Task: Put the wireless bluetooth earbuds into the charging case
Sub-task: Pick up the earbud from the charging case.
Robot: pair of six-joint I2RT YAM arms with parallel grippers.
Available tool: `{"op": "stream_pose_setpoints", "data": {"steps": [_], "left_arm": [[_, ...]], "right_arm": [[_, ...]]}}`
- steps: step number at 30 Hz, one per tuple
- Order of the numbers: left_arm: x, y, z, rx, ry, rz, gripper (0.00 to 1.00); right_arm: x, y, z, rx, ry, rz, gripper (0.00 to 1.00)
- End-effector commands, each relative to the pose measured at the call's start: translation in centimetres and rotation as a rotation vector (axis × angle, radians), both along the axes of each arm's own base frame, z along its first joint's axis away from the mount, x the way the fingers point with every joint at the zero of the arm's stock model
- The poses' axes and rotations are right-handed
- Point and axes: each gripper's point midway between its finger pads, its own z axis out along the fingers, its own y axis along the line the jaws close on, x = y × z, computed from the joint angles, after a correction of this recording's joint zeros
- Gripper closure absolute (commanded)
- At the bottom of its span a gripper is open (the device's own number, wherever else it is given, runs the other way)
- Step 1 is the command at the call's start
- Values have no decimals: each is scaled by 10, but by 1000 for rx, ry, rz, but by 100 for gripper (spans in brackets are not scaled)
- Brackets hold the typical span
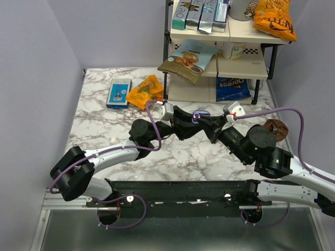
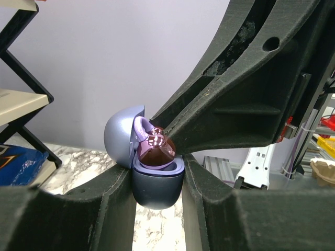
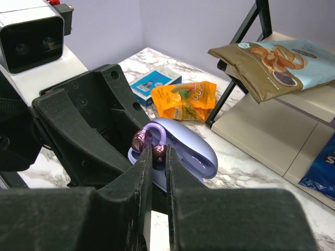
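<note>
One bud [image 3: 140, 140] at the case [image 2: 157, 193]

Left gripper [image 2: 157, 175] clamps the case base, aloft over the surface [image 1: 104, 130], lid [image 2: 119, 137] open toward 10 o'clock. Right gripper [image 3: 159, 157], nearly closed, pinches one bud [image 3: 158, 151]: light, glossy, likely slippery; grip its sides.

On my marbled worktop [image 1: 99, 125], a blue box [image 1: 118, 93] and an orange snack bag [image 1: 145, 92] lie side by side, upper centre-left of the overhead view. At upper right, a black-framed shelf rack [image 1: 246, 68] carries a tan chip bag [image 1: 188, 58] drooping over one edge. A blue Doritos bag [image 1: 233, 88] stands below, with cartons [image 1: 201, 13] and an orange bag [image 1: 274, 18] on top. A small brown object [image 1: 275, 128] lies at right.
</note>
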Motion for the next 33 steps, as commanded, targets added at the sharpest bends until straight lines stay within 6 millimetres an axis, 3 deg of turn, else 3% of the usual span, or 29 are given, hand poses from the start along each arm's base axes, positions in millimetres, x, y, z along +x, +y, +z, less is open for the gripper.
{"op": "stream_pose_setpoints", "data": {"steps": [1, 33], "left_arm": [[0, 10, 42, -120, -74, 28, 100], [5, 15, 51, -135, -85, 41, 100]], "right_arm": [[3, -9, -9, -42, -8, -45, 99], [-9, 0, -31, -229, -138, -2, 99]]}}
